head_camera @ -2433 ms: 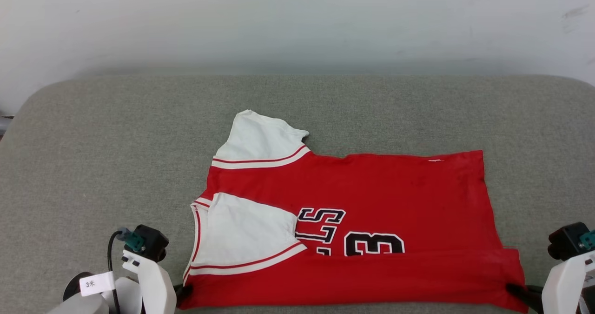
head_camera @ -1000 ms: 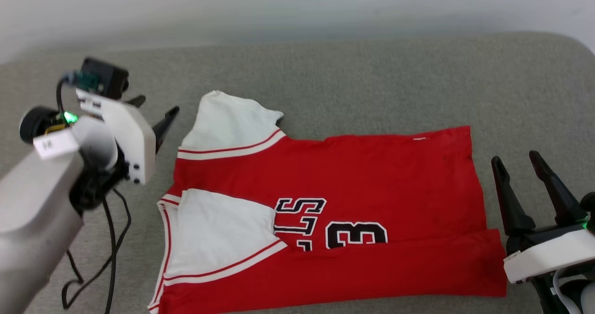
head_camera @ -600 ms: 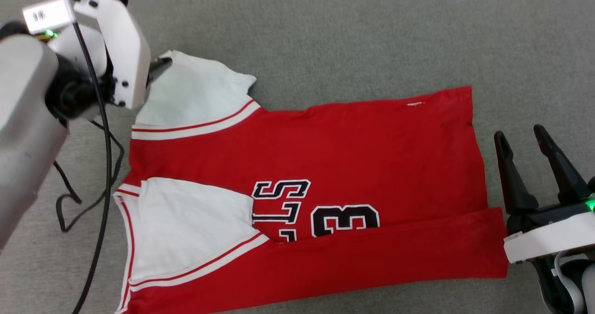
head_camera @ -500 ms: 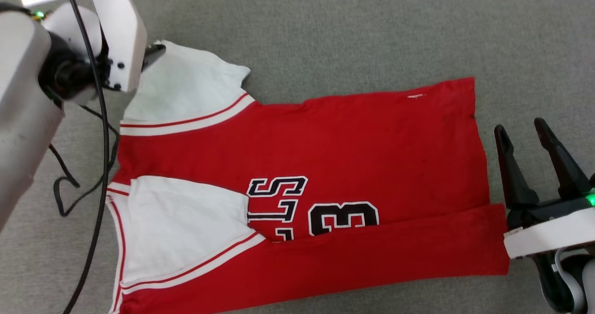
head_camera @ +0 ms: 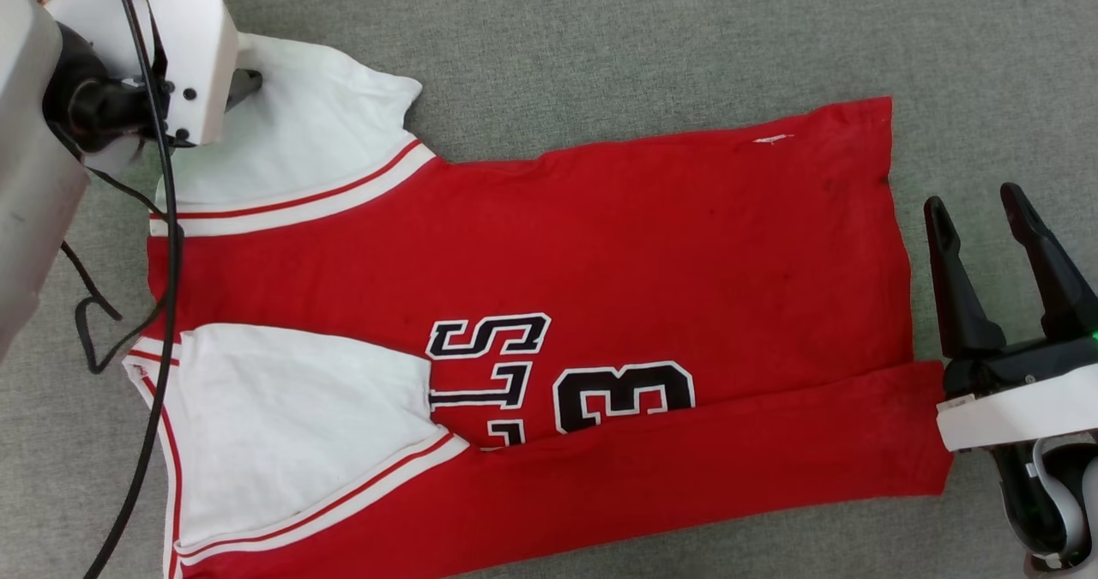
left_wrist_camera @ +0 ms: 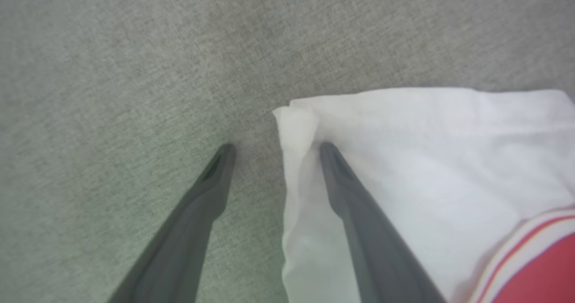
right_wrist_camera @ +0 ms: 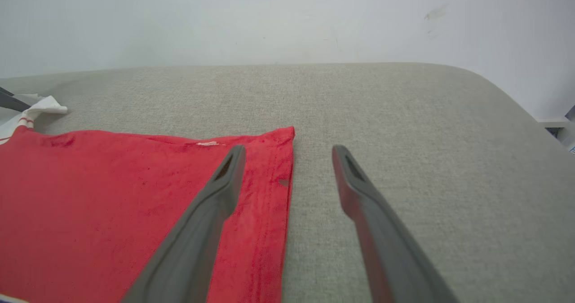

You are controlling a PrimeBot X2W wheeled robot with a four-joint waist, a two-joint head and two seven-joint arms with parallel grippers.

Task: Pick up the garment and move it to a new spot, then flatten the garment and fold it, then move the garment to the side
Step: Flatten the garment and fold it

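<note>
The red jersey (head_camera: 600, 244) lies flat on the grey cushion (head_camera: 600, 30), neck end to the left, its near long edge folded over the black number. My left gripper (head_camera: 241, 75) is at the far white shoulder strap. In the left wrist view that gripper (left_wrist_camera: 276, 149) is open, one fingertip (left_wrist_camera: 328, 149) resting on the strap's white corner (left_wrist_camera: 426, 159) and the other on bare cushion. My right gripper (head_camera: 974, 200) stands open just right of the hem. In the right wrist view the red hem edge (right_wrist_camera: 112, 182) shows between its fingers.
The left arm's black cable (head_camera: 163, 262) hangs along the jersey's left edge. A pale wall (right_wrist_camera: 269, 20) rises behind the cushion, whose rounded right edge (right_wrist_camera: 516, 101) drops off. Bare grey cushion lies beyond and to the right of the jersey.
The head camera has tilted down. My left gripper left the jersey's near left corner and came down on the far white strap. My right gripper let go of the near hem corner and opened.
</note>
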